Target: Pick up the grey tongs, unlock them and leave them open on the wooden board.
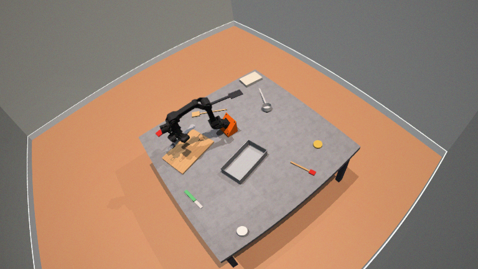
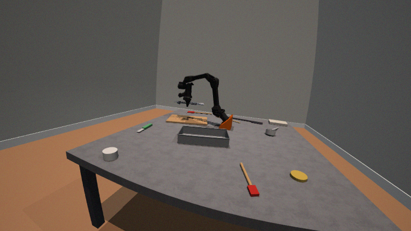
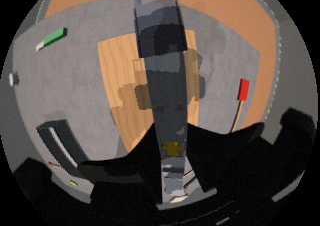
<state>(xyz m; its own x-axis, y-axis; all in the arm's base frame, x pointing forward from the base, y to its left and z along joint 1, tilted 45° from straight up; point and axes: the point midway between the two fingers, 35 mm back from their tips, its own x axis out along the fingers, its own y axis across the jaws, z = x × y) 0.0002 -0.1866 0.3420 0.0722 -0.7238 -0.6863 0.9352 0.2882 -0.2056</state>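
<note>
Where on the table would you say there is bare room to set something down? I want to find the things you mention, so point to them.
Between the tin (image 1: 226, 173) (image 2: 203, 143) and the white cup (image 1: 242, 230) (image 2: 110, 154); also between the tin and the ladle (image 1: 266, 107) (image 2: 270, 132). It is crowded around the board (image 1: 197, 153) (image 2: 174, 120) (image 3: 112, 61), under the arm.

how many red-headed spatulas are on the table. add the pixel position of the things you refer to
2: one (image 1: 159, 132) (image 2: 190, 112) (image 3: 243, 90) near the wooden board (image 1: 182, 167) (image 2: 173, 120) (image 3: 111, 61), partly hidden by the arm from above; another (image 1: 312, 172) (image 2: 252, 190) (image 3: 50, 164) near the yellow disc (image 1: 317, 144) (image 2: 298, 175) (image 3: 73, 183).
</note>
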